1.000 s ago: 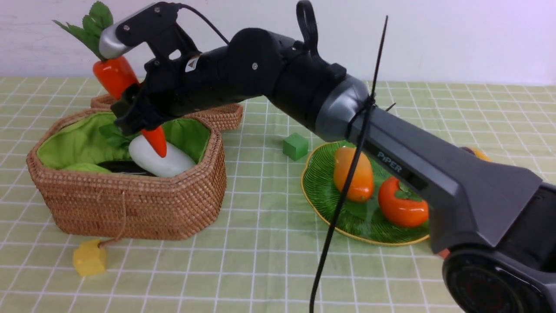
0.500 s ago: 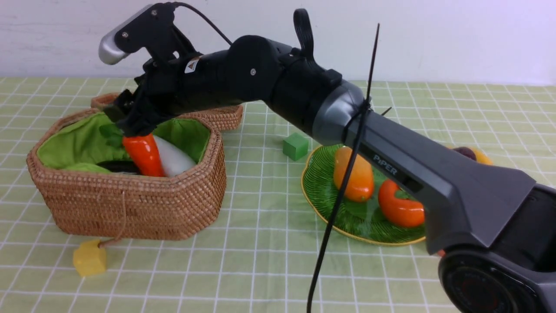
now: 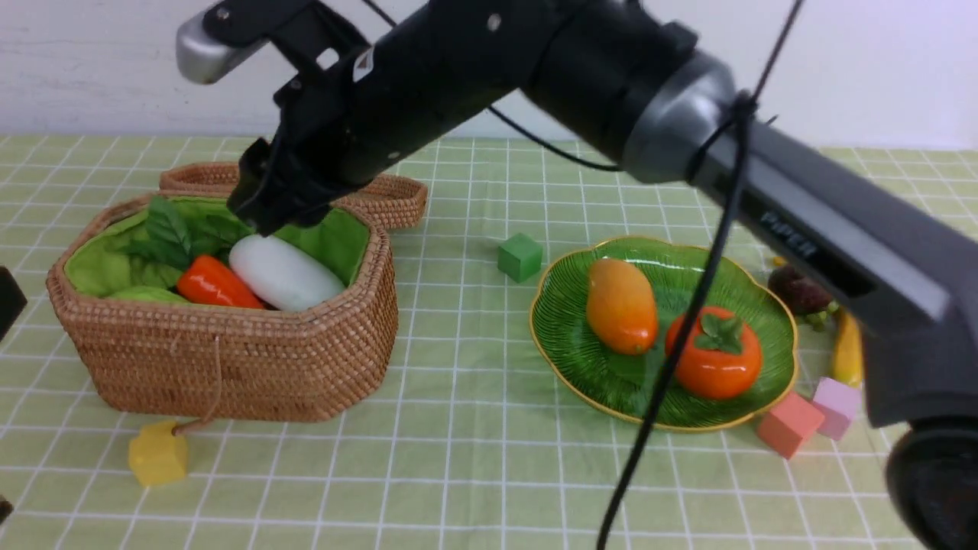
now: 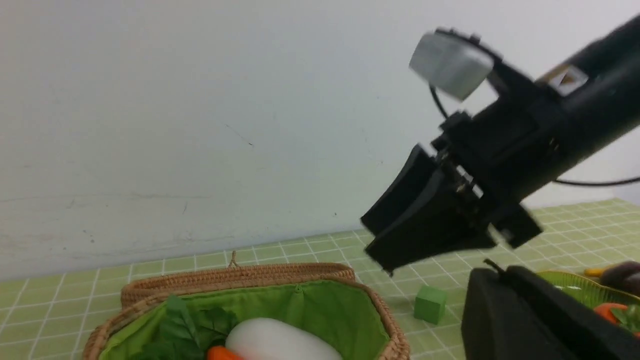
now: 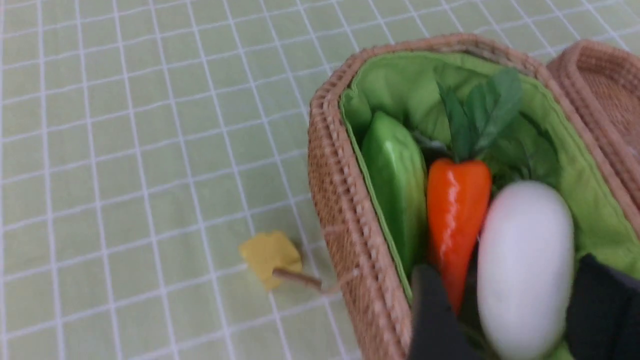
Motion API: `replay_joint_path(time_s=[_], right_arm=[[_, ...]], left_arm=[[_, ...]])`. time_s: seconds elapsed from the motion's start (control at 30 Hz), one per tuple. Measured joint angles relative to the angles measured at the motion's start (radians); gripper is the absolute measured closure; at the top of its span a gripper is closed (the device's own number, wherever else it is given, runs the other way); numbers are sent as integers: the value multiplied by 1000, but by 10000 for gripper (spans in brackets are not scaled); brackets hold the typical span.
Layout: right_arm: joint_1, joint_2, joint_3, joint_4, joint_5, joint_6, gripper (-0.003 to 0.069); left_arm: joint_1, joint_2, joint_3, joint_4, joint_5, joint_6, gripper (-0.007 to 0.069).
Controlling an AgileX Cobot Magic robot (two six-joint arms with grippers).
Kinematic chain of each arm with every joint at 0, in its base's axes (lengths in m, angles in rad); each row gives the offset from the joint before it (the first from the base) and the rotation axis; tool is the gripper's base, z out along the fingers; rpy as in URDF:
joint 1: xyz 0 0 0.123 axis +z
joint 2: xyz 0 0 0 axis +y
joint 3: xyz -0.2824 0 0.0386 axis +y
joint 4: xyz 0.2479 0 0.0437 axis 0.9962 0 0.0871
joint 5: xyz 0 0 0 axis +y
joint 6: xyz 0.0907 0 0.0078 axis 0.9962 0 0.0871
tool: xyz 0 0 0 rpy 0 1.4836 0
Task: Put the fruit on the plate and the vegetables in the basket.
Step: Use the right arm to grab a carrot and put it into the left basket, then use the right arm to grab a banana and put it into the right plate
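The wicker basket stands at the left and holds the vegetables: a carrot, a white radish and a green gourd. The carrot lies between the gourd and the radish. My right gripper hangs open and empty just above them, its fingers apart over the radish. The green plate carries the mango and persimmon. The mangosteen and banana lie on the cloth to its right. My left gripper is shut and empty.
The basket's lid lies open behind it. A green cube sits between basket and plate, and a yellow cube is tied to the basket's front. Pink and lilac cubes lie beside the plate.
The right gripper lowered the carrot into the basket, let it go and rose. The carrot now lies beside the radish, and the right arm has lifted a little above the basket.
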Motion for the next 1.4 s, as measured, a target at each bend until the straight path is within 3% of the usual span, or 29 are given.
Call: replay_joint_path(time_s=[0.1,0.23,0.43,0.63,0.7,0.77,0.8,0.87,0.93,0.97,1.0,1.07,1.1,1.13,1.23,1.4], right_arm=[[0,-73,-1,-119,169,80,499],[-11,-129,13,-253,215,174,658],[-110,-290,219,-392,214,336,678],[-498,-518,718,-413,210,462,669],[-563,-522,772,-384,197,476,662],[-668,-509,852,-317,138,485,641],[-760,-473,888,-225,90,490,587],[-827,-432,896,-155,59,490,504],[-846,-414,898,-137,44,490,463],[-878,-369,899,-121,18,490,364],[-881,-369,899,-119,16,490,353],[-899,-307,899,-117,-36,490,204],[-899,-303,899,-117,-36,490,204],[-900,-266,899,-117,-79,490,120],[-900,-219,899,-118,-136,490,64],[-900,-155,899,-138,-214,490,85]], left_arm=[[0,0,0,0,66,0,637],[0,0,0,3,140,0,637],[0,0,0,11,285,0,637],[0,0,0,14,456,0,637],[0,0,0,5,462,0,637],[0,0,0,-12,469,0,637],[0,0,0,-16,470,0,637],[0,0,0,-18,471,0,637],[0,0,0,-18,471,0,637],[0,0,0,-18,471,0,637],[0,0,0,-18,471,0,637],[0,0,0,-18,472,0,637],[0,0,0,-18,472,0,637],[0,0,0,-18,472,0,637],[0,0,0,-14,472,0,637],[0,0,0,-14,474,0,637]])
